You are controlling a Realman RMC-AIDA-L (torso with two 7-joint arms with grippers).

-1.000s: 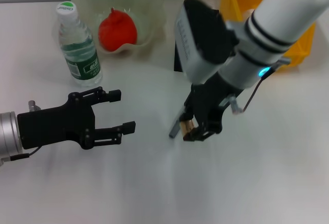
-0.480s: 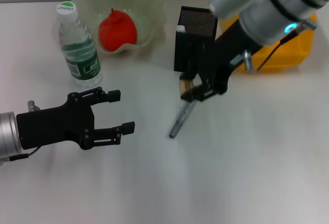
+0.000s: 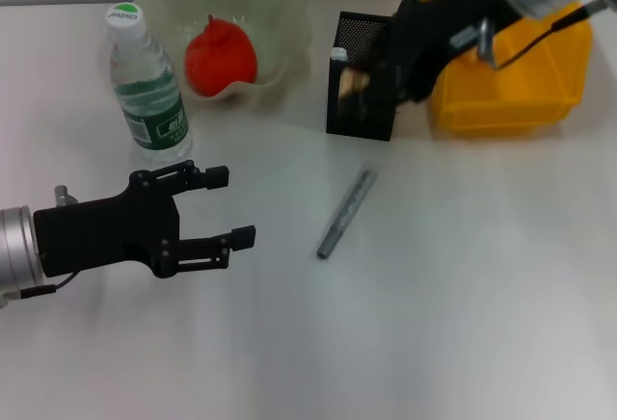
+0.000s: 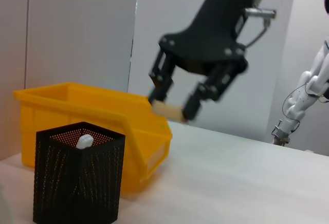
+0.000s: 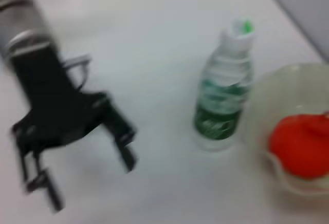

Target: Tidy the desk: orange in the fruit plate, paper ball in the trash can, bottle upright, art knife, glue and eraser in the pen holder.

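My right gripper [image 3: 364, 89] is shut on the tan eraser [image 3: 358, 81] and hangs in front of the black mesh pen holder [image 3: 359, 117]. The left wrist view shows the eraser [image 4: 167, 110] clamped between the fingers, higher than the pen holder [image 4: 79, 178]. A white cap [image 3: 336, 54], apparently the glue, pokes out of the holder. The grey art knife [image 3: 345, 214] lies on the table. The orange [image 3: 220, 56] rests in the fruit plate [image 3: 280, 6], and the bottle [image 3: 147, 88] stands upright. My left gripper [image 3: 233, 205] hovers open at the left. The paper ball is out of view.
The yellow trash can [image 3: 511, 73] stands right beside the pen holder, under my right arm. The right wrist view looks back at the bottle [image 5: 223, 106], the orange [image 5: 300, 147] and my left gripper [image 5: 77, 131]. White tabletop stretches across the front.
My right gripper has carried the eraser up and back from beside the art knife towards the pen holder. The art knife stayed on the table, and the left arm has barely moved.
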